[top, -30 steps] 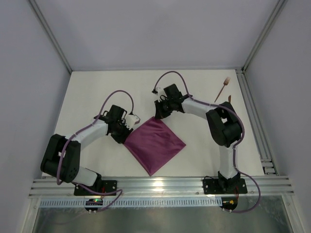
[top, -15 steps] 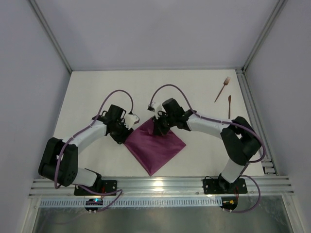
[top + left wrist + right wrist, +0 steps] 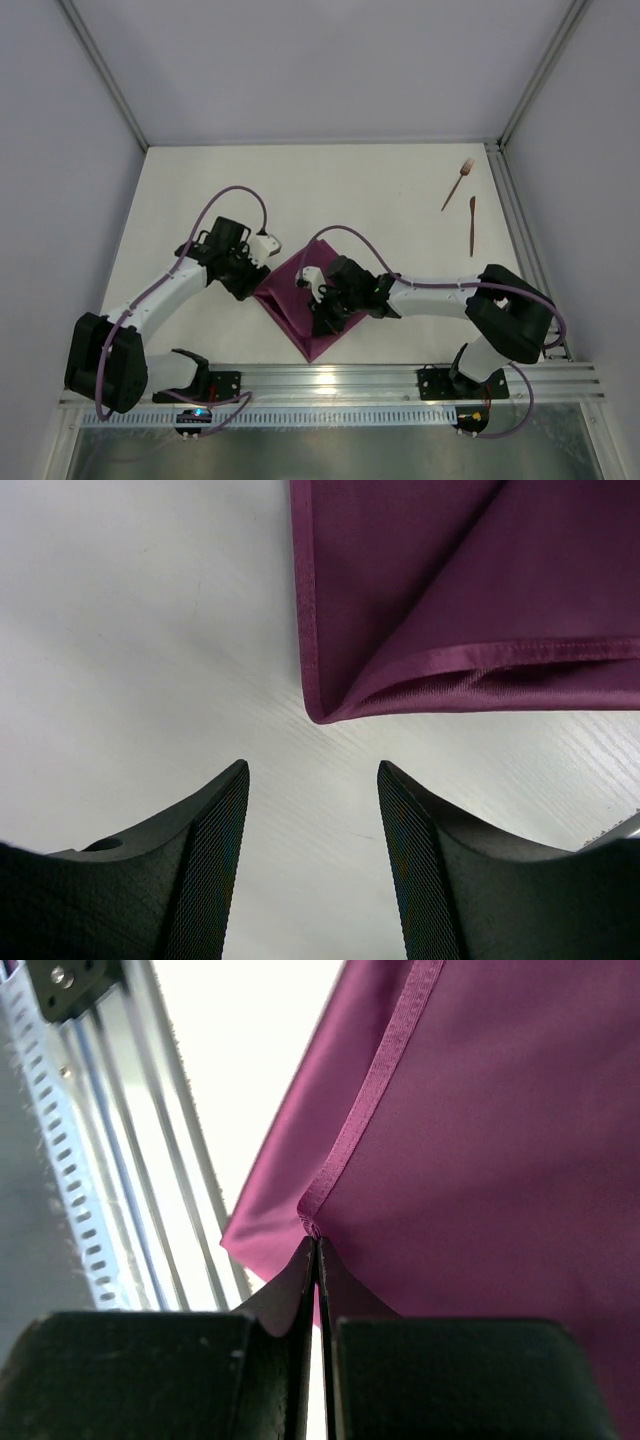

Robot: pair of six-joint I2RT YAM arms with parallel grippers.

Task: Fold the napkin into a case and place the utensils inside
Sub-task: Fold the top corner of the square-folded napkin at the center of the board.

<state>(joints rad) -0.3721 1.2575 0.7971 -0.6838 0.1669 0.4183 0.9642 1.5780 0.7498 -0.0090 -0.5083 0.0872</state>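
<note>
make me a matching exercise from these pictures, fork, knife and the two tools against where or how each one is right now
Things:
1 fork
2 knife
3 left tool
4 right tool

States:
a shut on the hem of the napkin
b far right, pale prongs pointing away from the arms
c open, just off the napkin's folded corner
d far right, all brown, nearer the arms than the fork

Pairs: 1-b; 2-d; 3-c; 4-a
</note>
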